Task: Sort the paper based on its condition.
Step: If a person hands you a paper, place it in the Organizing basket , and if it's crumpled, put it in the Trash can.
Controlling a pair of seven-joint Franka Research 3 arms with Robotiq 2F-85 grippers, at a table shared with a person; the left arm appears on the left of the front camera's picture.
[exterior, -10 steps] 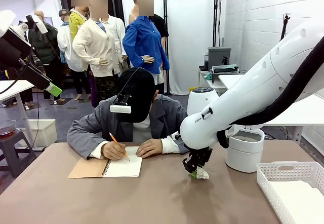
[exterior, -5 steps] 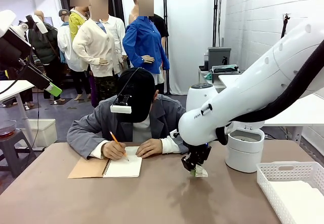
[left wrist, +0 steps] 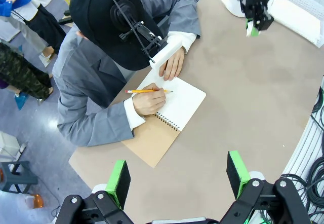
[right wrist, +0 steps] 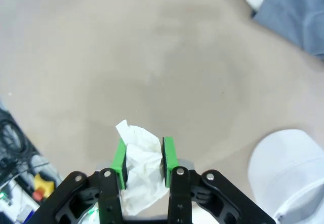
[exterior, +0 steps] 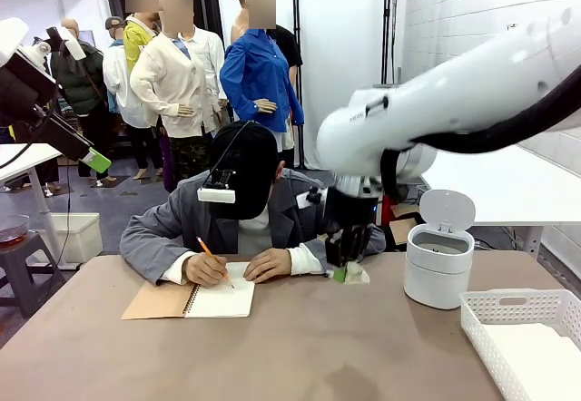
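A crumpled white paper wad hangs above the brown table, with my right gripper shut on it. In the right wrist view the wad sits squeezed between that gripper's green pads. The left wrist view shows the same wad far off, near the bin. My left gripper is held high over the table's near left side, open with nothing between its fingers; its green pad shows at the upper left in the front view.
A white bin with its lid raised stands right of the wad. A white mesh basket sits at the front right corner. A person across the table writes with a pencil in a spiral notebook.
My right arm has lifted the wad from just above the table to higher up and slightly farther back. The left arm has not moved.
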